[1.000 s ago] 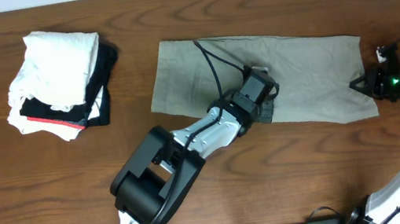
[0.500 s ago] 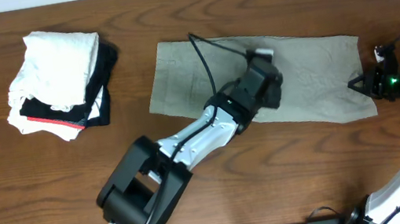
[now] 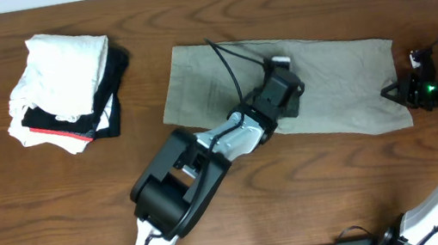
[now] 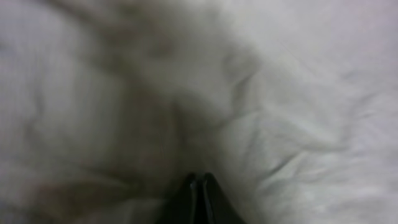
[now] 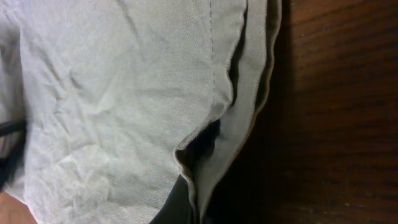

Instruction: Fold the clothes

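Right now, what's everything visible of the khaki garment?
The khaki garment is a large, plain grey-green cloth, thin and wrinkly, with a stitched seam near its right edge. It lies flat as a long rectangle, layers doubled, on the wooden table. The left gripper, shut, presses on its middle; the right gripper, shut, pinches its right hem, lifting a small pucker.

Robotics lab bench, wooden table [image 3: 32, 211], 2 cabled robot arms [image 3: 170, 199]
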Robot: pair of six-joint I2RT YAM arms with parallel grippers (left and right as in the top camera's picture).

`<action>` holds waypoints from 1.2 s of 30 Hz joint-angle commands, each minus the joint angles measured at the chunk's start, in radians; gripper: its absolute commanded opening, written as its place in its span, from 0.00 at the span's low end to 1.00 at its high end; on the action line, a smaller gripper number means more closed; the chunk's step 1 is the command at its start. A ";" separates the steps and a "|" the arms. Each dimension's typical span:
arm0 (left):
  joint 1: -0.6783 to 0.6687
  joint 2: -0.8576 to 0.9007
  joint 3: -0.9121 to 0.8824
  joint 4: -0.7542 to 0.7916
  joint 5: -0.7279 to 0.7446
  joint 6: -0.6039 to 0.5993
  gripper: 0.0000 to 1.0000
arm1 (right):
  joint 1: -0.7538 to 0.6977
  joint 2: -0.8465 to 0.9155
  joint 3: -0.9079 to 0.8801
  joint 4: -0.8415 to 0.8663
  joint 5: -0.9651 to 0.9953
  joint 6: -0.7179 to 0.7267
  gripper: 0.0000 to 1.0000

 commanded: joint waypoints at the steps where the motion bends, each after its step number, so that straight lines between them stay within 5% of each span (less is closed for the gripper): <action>1: 0.006 0.026 0.009 -0.020 -0.019 -0.010 0.06 | 0.012 -0.012 0.006 -0.003 0.003 0.002 0.01; 17: 0.056 -0.060 0.077 0.110 -0.067 0.005 0.06 | 0.012 -0.012 0.006 -0.003 0.002 0.002 0.01; 36: 0.085 0.155 0.078 0.265 0.056 -0.074 0.06 | 0.012 -0.012 0.006 0.004 0.002 0.003 0.01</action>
